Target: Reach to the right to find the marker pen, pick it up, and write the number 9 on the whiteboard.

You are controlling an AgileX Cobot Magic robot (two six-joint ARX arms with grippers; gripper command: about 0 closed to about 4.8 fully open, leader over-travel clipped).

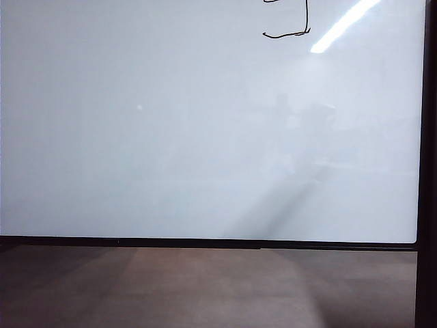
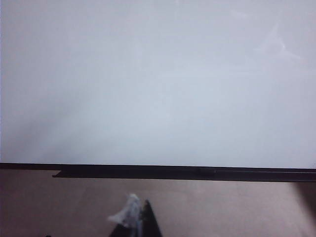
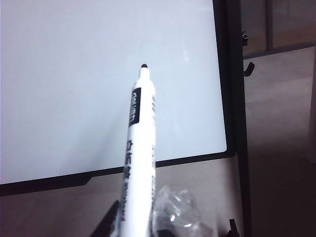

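White marker pen (image 3: 140, 148) clamped in right gripper (image 3: 138, 224), off the whiteboard (image 1: 205, 137); number 9 (image 1: 293, 24) sits at board's top edge. Left gripper (image 2: 136, 222) parked low, state unclear. Retreat steadily, tip clear of board.

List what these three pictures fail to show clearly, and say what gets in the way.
- Black hand-drawn number 9: its top is cut off by the exterior view's upper edge.
- Left gripper: only the tip shows at the left wrist view's edge; jaw state unclear.
- Right gripper: jaws shut on white marker pen, lower barrel cut off.
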